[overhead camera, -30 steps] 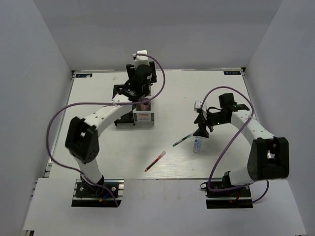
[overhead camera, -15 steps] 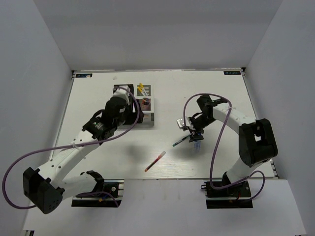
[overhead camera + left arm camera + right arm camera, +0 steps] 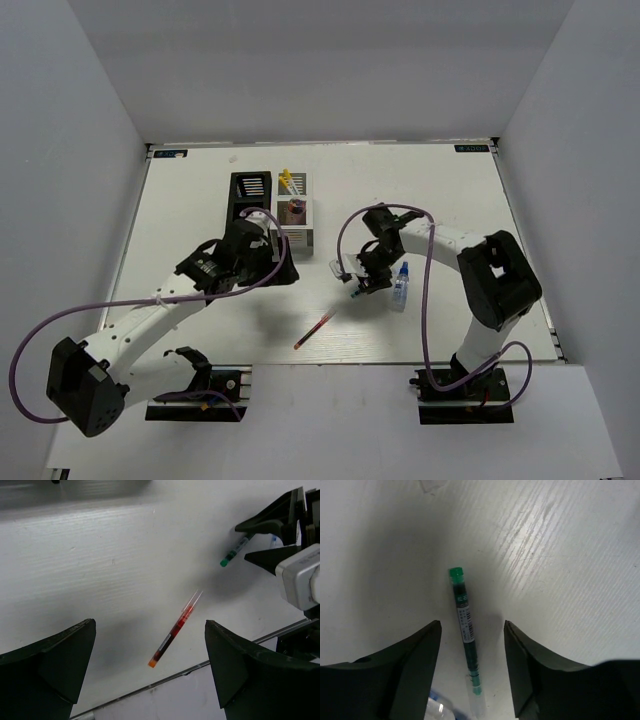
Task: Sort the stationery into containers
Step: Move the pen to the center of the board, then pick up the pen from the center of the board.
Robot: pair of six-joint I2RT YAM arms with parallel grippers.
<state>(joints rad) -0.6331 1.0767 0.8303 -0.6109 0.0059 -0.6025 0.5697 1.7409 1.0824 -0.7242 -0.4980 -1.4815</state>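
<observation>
The green pen (image 3: 465, 645) lies flat on the table (image 3: 570, 555), its tail end near the clear bottle (image 3: 439, 707). My right gripper (image 3: 472, 625) straddles the barrel, jaws part-open with a gap on each side. I should close squarely across it, low and centred, without nudging the bottle. My left gripper (image 3: 150, 625) hangs wide open behind and left of the red-orange pen (image 3: 175, 635).
</observation>
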